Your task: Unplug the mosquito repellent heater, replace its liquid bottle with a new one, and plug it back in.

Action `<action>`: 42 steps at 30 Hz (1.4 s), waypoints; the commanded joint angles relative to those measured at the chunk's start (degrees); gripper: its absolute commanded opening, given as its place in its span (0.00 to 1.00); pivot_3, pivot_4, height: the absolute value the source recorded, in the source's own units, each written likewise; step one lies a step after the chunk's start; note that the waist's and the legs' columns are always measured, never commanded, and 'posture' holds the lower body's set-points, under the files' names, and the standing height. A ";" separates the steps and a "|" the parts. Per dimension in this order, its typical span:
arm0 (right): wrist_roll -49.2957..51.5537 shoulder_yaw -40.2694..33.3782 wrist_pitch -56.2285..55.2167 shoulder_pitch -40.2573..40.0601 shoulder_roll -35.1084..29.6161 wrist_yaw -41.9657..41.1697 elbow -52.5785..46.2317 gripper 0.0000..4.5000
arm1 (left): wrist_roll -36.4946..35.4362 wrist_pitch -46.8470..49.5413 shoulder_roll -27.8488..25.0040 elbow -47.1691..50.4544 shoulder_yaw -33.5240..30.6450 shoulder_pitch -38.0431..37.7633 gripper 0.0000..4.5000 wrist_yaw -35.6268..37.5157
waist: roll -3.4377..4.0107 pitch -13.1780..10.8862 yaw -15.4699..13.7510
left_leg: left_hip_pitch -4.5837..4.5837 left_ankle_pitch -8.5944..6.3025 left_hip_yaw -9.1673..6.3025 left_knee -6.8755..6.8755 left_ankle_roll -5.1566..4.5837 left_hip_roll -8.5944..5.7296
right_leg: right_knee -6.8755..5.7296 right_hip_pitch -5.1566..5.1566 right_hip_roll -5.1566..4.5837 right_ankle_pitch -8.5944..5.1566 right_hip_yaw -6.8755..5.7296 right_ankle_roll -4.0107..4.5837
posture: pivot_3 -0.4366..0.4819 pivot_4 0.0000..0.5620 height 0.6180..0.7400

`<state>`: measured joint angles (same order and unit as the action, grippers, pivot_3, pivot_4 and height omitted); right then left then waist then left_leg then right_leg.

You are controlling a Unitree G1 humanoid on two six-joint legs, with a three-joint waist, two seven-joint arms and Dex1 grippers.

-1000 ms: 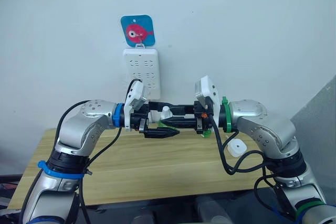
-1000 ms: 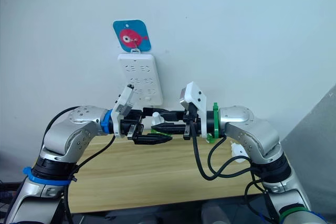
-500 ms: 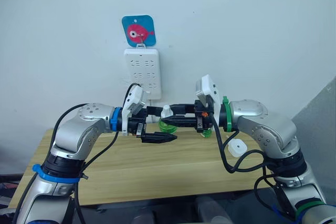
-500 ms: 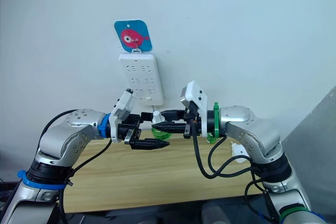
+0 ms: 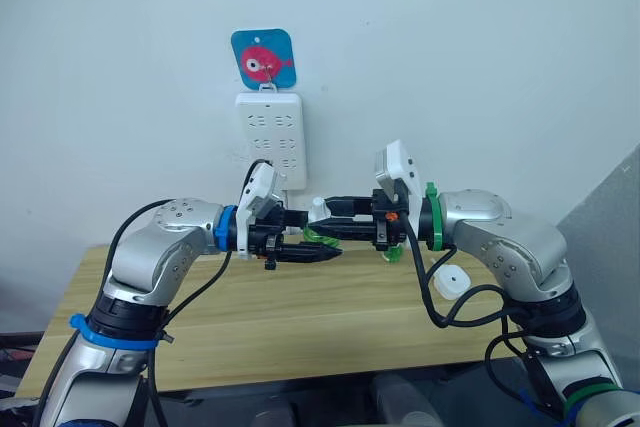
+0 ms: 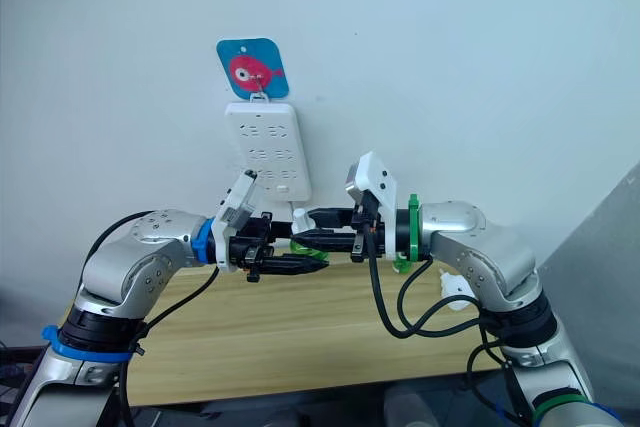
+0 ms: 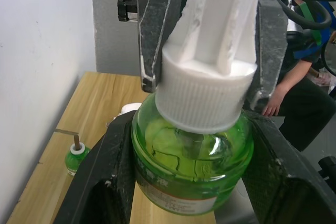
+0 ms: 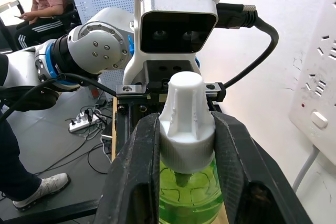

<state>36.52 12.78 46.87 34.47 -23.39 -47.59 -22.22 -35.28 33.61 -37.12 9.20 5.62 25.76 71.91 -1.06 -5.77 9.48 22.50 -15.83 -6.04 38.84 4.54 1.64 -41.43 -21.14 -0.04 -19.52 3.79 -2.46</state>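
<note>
Black fingers of both grippers meet on one object, a green liquid bottle (image 7: 191, 163) with a white ribbed cap (image 8: 186, 121), held in the air between the two arms and above the wooden table (image 5: 290, 332).

1. Left gripper (image 5: 310, 250): its fingers are closed against the rounded green glass body, one on each side, as the left wrist view shows.
2. Right gripper (image 5: 335, 219): its fingers are clamped on the white cap, one on each side, as the right wrist view shows. The cap's tapered top rises between them.
3. The two grippers point toward each other, with the right one slightly higher.

Mosquito repellent heater (image 5: 451, 282): lies on the table near the right edge, below the right forearm, with its round hole facing up. It is unplugged and well apart from the held bottle.

A second small green bottle (image 7: 75, 158) stands on the tabletop close to the wall.

White power strip (image 5: 269, 137): hangs on the wall behind the grippers, under a blue square hook plate with a pink fish (image 5: 263, 57).

A seated person (image 8: 44, 1) appears in the right wrist view's background.
</note>
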 commanded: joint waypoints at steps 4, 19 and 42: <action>-1.82 -1.61 -3.46 -0.63 0.15 2.25 -1.79 0.68 | 2.36 -4.15 0.71 0.77 -0.98 -2.42 0.51 -2.13 | 0.01 0.00 -0.06 | 0.00 0.00 -0.01 0.00 0.00 0.00 | 0.00 0.00 0.00 0.00 0.00 0.00 | 0.36 0.05 1.00; -11.81 2.46 -7.43 -10.05 8.97 19.83 -7.21 0.77 | 8.11 -12.57 8.60 -1.04 -1.88 -4.39 0.51 -13.82 | 0.03 0.01 -0.93 | -0.08 0.00 0.13 -0.02 -0.01 0.00 | 0.00 0.02 0.03 0.02 0.13 0.03 | 0.33 0.08 1.00; -6.55 8.39 -10.77 9.13 -5.00 -22.56 11.19 0.23 | 7.94 -14.34 4.64 -2.12 0.26 -3.85 0.51 -4.17 | 0.07 0.02 -0.62 | -0.18 0.01 0.33 -0.05 -0.03 0.00 | 0.09 0.15 0.05 0.03 0.04 0.05 | 0.34 0.04 1.00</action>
<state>28.29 19.95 36.21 42.78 -27.73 -64.24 -10.50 -27.45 19.54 -32.03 7.16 7.92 20.98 68.48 -0.99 -5.74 8.87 22.32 -15.82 -5.76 38.78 4.50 1.65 -41.31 -20.98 0.01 -19.48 3.79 -2.41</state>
